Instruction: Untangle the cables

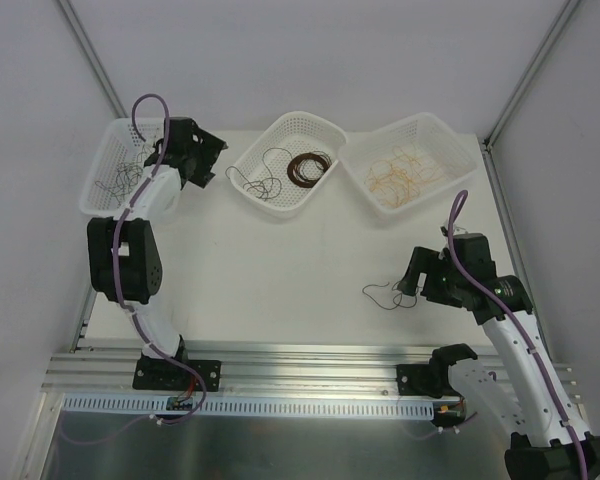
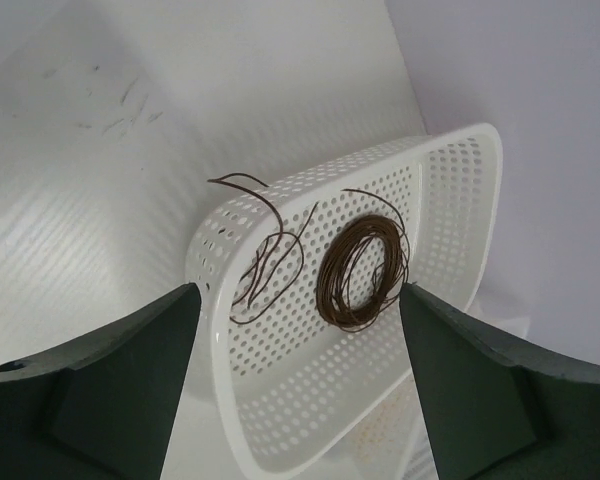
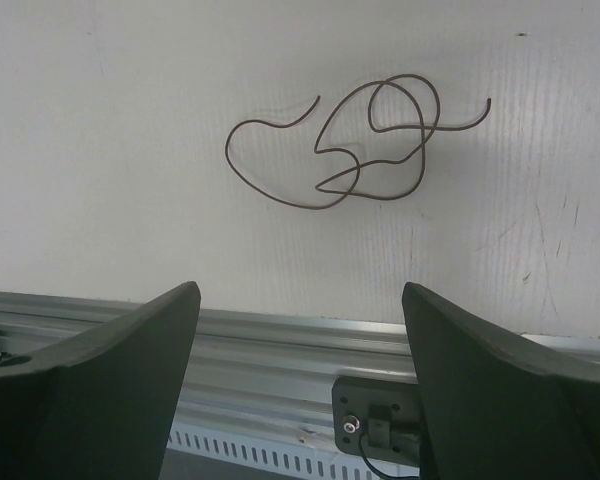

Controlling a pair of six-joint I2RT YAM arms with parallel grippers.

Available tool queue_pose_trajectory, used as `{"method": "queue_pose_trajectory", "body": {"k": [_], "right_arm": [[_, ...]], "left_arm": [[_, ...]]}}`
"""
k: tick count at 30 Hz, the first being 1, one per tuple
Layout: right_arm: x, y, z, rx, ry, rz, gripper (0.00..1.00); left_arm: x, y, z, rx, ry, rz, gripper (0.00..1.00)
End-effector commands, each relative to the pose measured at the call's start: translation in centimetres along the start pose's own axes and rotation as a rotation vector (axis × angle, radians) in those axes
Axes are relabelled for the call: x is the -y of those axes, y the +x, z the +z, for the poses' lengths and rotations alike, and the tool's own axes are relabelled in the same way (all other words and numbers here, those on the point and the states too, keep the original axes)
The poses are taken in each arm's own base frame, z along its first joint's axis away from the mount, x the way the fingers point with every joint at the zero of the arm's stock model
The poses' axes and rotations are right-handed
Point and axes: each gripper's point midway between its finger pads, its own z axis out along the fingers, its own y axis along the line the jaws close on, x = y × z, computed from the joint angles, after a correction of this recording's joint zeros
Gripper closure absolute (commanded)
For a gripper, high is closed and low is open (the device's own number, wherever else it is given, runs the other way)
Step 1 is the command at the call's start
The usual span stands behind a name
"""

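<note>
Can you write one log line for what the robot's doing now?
left hand open, facing middle basket | right hand open, pointed at loose brown cable on table | nothing held

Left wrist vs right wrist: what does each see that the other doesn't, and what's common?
Only left wrist: a white mesh basket holding a dark brown coil and loose brown strands. Only right wrist: a single loose brown wire lying on the table, plus the metal rail at the near edge. Both: the white table surface and the arm's own fingers, left end effector and right end effector, each open and empty.
</note>
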Motion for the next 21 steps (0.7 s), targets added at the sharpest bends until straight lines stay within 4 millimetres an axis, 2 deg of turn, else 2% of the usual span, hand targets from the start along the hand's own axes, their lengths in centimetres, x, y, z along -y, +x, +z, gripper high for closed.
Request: {"method": "queue_pose_trajectory", "body": {"k": [1,3,7,8,15,21], "right_arm": [[-0.6,-1.7,-1.0,0.067,-0.005,0.014,0.13],[-0.4,-1.7,-1.1,0.069,0.002,0.019,0.13],[0.0,-1.7,-1.1,0.076,0.024,0.029,0.13],[0.1,-1.6,-1.2,0.073,0.029,0.032,0.13],[0.4,-1.5,-1.1,0.072,0.046,0.044,0.13],[0.8,-1.9,-0.9,0.08,0.078,0.046,0.13]], "left_arm": [[-0.9,0.4,1.7,-0.051,-0.048,-0.253,0.19],[-1.7,0.7,2.8,-0.055,-0.082,-0.339,0.23],[-2.0,1.2,4.5,-0.077,-0.112,-0.439,0.3],[-1.7,1.0,4.7,-0.076,-0.108,-0.445,0.3],[-3.9,1.4,6.9,-0.058,-0.187,-0.506,0.39],[-4.0,1.9,8.3,-0.084,-0.196,-0.507,0.48]]}}
